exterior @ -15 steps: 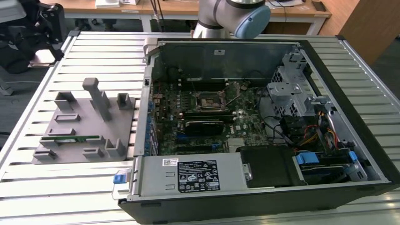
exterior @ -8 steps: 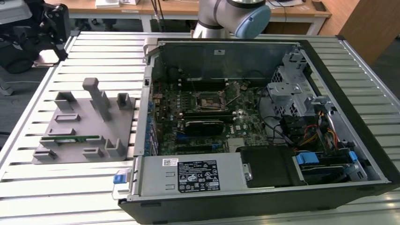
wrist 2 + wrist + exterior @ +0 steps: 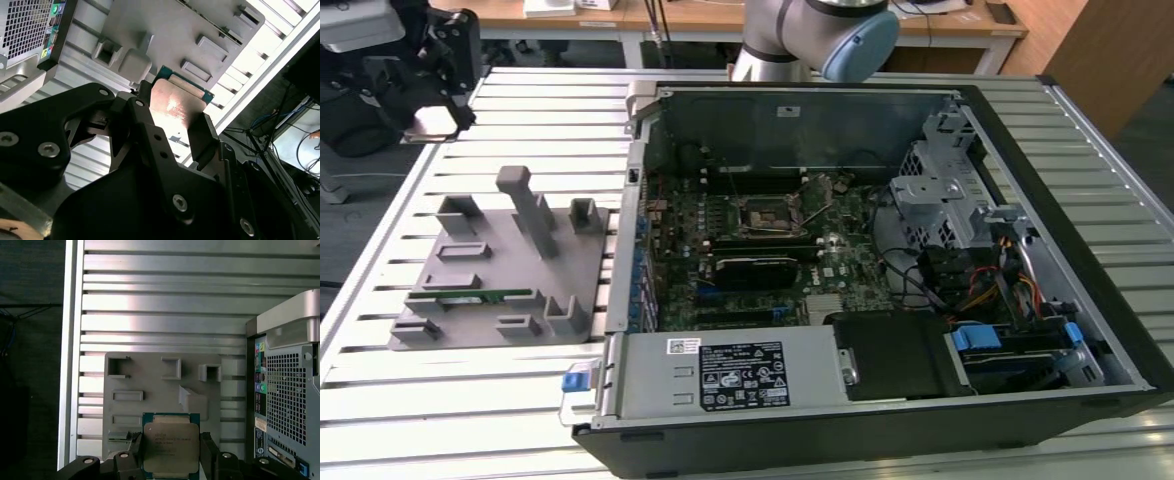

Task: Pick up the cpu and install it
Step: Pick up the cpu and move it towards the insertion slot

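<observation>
I've got the hand (image 3: 171, 455) clamped on the small flat square cpu (image 3: 171, 442) with its silvery metal top and green edge; the two black fingers (image 3: 136, 452) press its opposite sides in both wrist views. The cpu hangs over the grey moulded plastic tray (image 3: 150, 385), which lies on the slatted aluminium desk (image 3: 165, 305) at the exterior view's left, beside the open black computer case (image 3: 787, 135)

An open computer case (image 3: 787, 130) lies on the slatted worktop (image 3: 454, 400), its motherboard (image 3: 747, 250) exposed, with the socket (image 3: 765, 213) near the middle. Just beside it, on the exterior view's left, a grey fixture (image 3: 494, 270) carries a green memory stick (image 3: 478, 296). Farther back, the black gripper (image 3: 434, 125) grips the pale cpu (image 3: 432, 120).
</observation>
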`<state>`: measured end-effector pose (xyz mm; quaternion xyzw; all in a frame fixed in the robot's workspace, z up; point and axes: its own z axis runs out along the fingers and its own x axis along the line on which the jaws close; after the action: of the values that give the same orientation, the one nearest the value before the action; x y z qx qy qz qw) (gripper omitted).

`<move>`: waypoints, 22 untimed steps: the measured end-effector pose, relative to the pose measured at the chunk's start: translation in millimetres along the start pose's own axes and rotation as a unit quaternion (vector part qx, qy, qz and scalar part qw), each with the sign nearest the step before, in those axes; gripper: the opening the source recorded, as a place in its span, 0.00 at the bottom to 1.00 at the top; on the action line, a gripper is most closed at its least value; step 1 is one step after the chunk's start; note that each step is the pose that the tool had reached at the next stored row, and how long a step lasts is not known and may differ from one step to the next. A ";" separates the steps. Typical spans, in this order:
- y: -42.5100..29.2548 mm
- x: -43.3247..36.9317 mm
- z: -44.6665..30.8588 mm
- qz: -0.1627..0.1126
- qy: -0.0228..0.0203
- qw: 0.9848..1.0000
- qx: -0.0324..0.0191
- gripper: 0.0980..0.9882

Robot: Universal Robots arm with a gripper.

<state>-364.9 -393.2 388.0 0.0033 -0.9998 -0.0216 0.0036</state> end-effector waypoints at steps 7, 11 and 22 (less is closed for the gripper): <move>-0.1 -8.0 0.2 0.000 0.000 1.000 0.000 0.50; -0.1 -11.8 0.4 0.000 0.000 1.000 0.000 0.50; -0.2 -21.1 1.2 0.000 0.000 1.000 0.000 0.50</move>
<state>-343.8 -393.2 386.6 0.0033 -0.9998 -0.0216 0.0036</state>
